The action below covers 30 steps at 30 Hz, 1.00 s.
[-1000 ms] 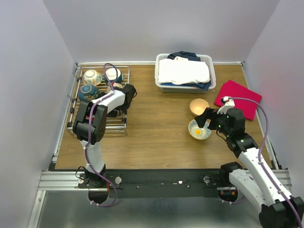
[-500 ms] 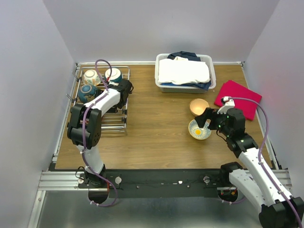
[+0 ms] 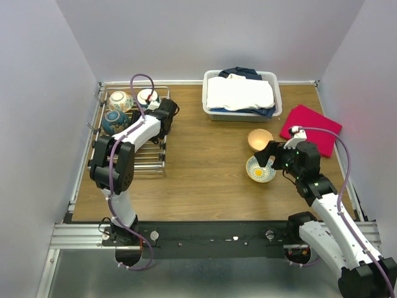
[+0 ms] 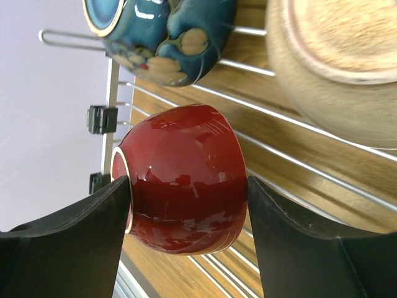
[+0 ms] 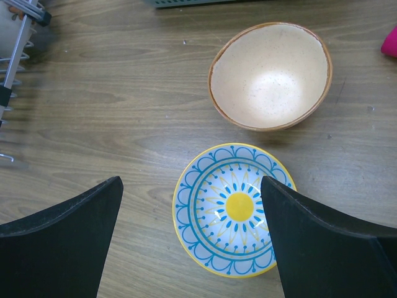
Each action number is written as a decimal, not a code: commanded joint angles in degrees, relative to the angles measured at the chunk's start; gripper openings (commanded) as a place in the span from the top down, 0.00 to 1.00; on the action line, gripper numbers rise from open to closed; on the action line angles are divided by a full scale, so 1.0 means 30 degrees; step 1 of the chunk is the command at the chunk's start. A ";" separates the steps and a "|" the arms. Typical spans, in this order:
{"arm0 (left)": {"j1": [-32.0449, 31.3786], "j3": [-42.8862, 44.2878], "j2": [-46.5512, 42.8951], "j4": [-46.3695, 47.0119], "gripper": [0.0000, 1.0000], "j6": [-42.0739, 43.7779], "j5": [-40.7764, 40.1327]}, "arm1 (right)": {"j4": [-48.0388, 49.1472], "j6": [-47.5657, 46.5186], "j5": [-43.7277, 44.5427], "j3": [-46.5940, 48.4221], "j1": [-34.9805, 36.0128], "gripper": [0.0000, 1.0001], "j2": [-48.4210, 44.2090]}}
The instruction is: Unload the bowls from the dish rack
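Dish rack [image 3: 152, 169] at table [image 3: 205, 180] far left, bowls [image 3: 121, 101] in its back half. Basket [image 3: 214, 115] far centre. Near bowl [image 3: 260, 171] before far bowl [image 3: 260, 138], right of centre; cloth [image 3: 313, 127] further right.

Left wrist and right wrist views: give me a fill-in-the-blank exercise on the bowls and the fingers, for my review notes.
1. Over the dish rack, the fingers of the left gripper press the gripped bowl, which is ___ in colour.
2. Off the rack, on the table by the right gripper, lie ___ bowls: the blue-and-yellow bowl and the cream bowl.
3. The right gripper's fingers stand ___, either side of the blue-and-yellow bowl, gripping nothing.

Missing words: red; two; open.
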 commanded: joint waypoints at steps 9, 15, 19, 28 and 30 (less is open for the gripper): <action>-0.0492 -0.0520 -0.0922 0.1385 0.52 0.0866 0.0373 | 0.0420 -0.0512 -0.0888 -0.0061 0.0144 0.00 0.0185; -0.0463 0.0124 -0.1860 0.0300 0.65 0.0983 0.0402 | 0.1239 -0.0132 -0.3026 -0.0091 0.0144 0.00 0.0566; -0.0463 0.0505 -0.2621 0.0066 0.67 0.1071 0.0899 | 0.2117 0.0512 -0.4257 -0.0003 0.0173 0.00 0.1122; -0.0463 0.0272 -0.2713 0.0562 0.69 0.1393 0.2129 | 0.3027 0.1391 -0.5284 -0.0002 0.0203 0.00 0.1973; -0.0551 -0.0312 -0.2419 0.1059 0.69 0.1538 0.1840 | 0.3028 0.1450 -0.5343 -0.0119 0.0203 0.00 0.2002</action>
